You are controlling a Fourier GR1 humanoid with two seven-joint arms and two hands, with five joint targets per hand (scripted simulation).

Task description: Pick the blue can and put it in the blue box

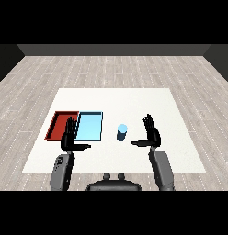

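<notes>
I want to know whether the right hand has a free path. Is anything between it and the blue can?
Nothing: in the head view only bare white table separates the right hand from the blue can.

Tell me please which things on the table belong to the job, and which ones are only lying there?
Belong to the job:
blue can, upright, right of the trays
light blue tray
right hand, open, near the can

Only lying there:
red tray
left hand, open, over the trays' near edge
</notes>
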